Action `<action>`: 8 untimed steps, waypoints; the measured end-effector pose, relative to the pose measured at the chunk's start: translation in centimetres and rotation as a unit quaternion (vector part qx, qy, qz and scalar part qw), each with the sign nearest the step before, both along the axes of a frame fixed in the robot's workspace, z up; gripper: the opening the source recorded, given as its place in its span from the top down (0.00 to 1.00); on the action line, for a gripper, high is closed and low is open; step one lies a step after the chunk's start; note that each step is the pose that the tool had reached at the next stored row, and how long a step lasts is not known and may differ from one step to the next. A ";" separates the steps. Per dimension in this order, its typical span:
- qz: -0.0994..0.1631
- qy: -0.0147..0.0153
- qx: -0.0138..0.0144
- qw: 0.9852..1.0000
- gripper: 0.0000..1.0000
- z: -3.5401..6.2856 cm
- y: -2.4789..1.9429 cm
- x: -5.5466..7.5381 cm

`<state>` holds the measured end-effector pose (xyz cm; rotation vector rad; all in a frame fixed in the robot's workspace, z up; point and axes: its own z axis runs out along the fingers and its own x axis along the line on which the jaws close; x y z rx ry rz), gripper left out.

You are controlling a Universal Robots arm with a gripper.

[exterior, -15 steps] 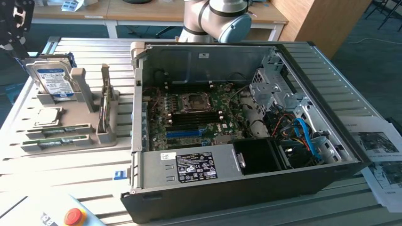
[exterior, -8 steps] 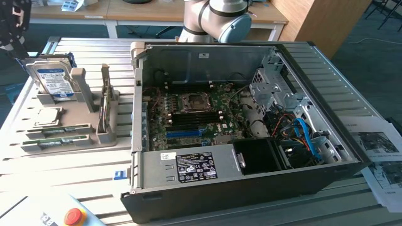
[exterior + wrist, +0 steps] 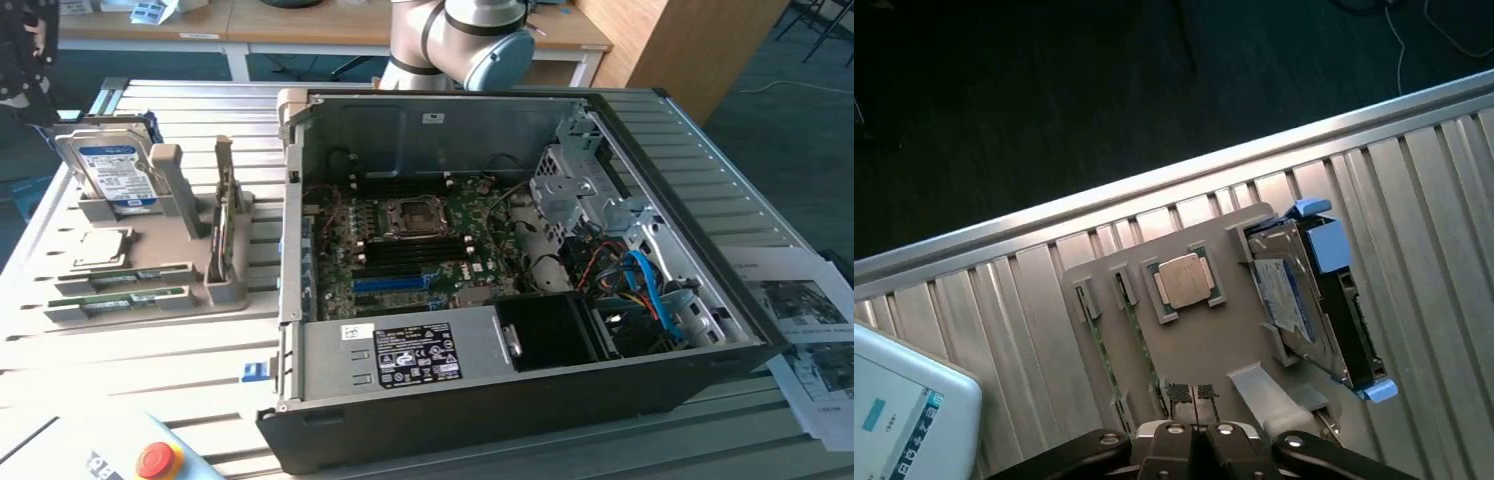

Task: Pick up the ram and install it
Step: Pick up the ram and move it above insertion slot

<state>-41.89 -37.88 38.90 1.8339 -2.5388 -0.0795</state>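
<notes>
— How is your hand set?

— My gripper is pinched right down, the black pads pressed together with nothing between them. It hangs over the grey holder.

— And the ram?

— The ram is not picked up. It sits on edge in a slot of that holder. In the exterior view it lies at six o'clock from the processor chip, and a second green stick sits just beside it, further toward six. From my wrist, both sticks run just beside my fingertips.

— What else is on the holder?

— The hard drive stands upright in its cradle at twelve o'clock from the chip, blue-white label facing out. At three o'clock from the drive a thin card stands on edge; what kind I cannot tell.

— And the computer?

— The open case lies on the ribbed table, at three o'clock from the holder in the exterior view. Inside, the motherboard faces up, with a blue slot at six o'clock from the processor socket. Another arm rises at twelve o'clock behind the case. Papers lie at three o'clock from the case, and a red button sits at seven o'clock.
</notes>
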 end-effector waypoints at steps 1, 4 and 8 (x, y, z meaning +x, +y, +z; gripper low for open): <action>0.009 0.000 0.000 1.000 0.90 -0.01 0.00 0.0; 0.033 0.000 0.000 0.999 0.90 -0.02 0.00 0.0; 0.065 0.001 0.000 0.998 0.90 -0.03 0.00 0.0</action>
